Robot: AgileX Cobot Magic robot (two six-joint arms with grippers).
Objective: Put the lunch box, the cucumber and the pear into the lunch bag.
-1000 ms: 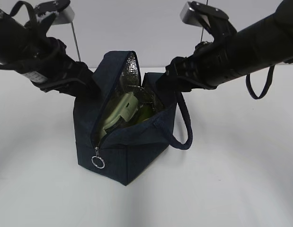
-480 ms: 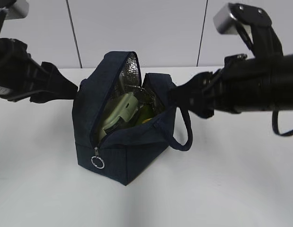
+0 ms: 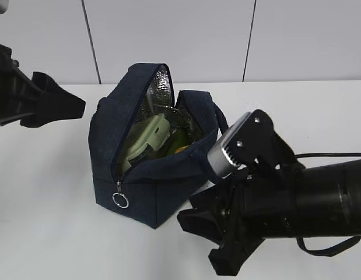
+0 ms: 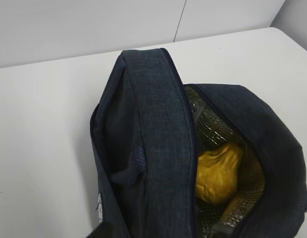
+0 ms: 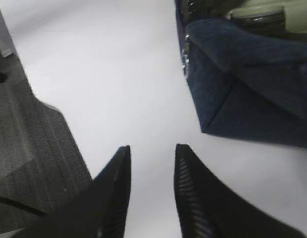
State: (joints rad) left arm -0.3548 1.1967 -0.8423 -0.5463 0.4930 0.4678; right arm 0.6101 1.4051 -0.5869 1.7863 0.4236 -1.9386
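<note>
Navy bag (image 3: 151, 175) gapes, box (image 3: 146, 138) and pear (image 4: 216, 172) inside; cucumber perhaps hidden. Right gripper (image 5: 151, 163), jaws apart, at bag's five o'clock, could topple it. Left gripper's (image 3: 58, 105) jaws are part open.

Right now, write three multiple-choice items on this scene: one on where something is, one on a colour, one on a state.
1. Where is the pear?
A. on the table beside the bag
B. inside the lunch bag
C. in the right gripper

2. What colour is the lunch box lid?
A. pale green
B. red
C. black

3. How does the right gripper stand?
A. shut on the cucumber
B. shut on the zipper ring
C. open, holding nothing

Key: 1 B, the left wrist view shows the pear against the silver lining; 2 A, the pale green lid shows through the bag's opening; 3 C, the right wrist view shows bare table between its fingers.
</note>
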